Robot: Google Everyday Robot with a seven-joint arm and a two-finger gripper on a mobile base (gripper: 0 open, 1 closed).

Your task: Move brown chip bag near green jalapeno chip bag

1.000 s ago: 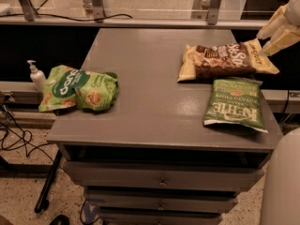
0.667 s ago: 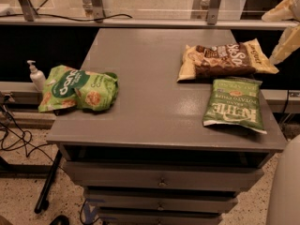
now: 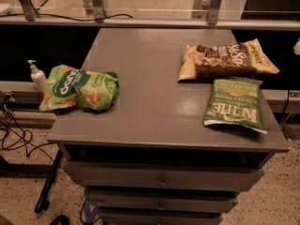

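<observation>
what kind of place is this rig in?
Probably a lab or office test area: a grey drawer cabinet used as the table, loose cables on speckled floor, a pump bottle beside it. The gripper only peeks in at the right edge.

A grey metal desk (image 3: 154, 121) with flat drawers (image 3: 161, 181) below its top fills the middle of the view. On its left edge lies a puffy light-green snack bag (image 3: 77, 88) with a dark green oval logo and cracker pictures (one corner hangs a little over the edge). Just beside it, off the desk, a small white pump bottle (image 3: 36, 75) stands upright on a low ledge. Thin black cables (image 3: 14, 139) lie on the speckled floor (image 3: 23, 196) at the left. A grey metal rail (image 3: 140, 22) runs behind the desk.
</observation>
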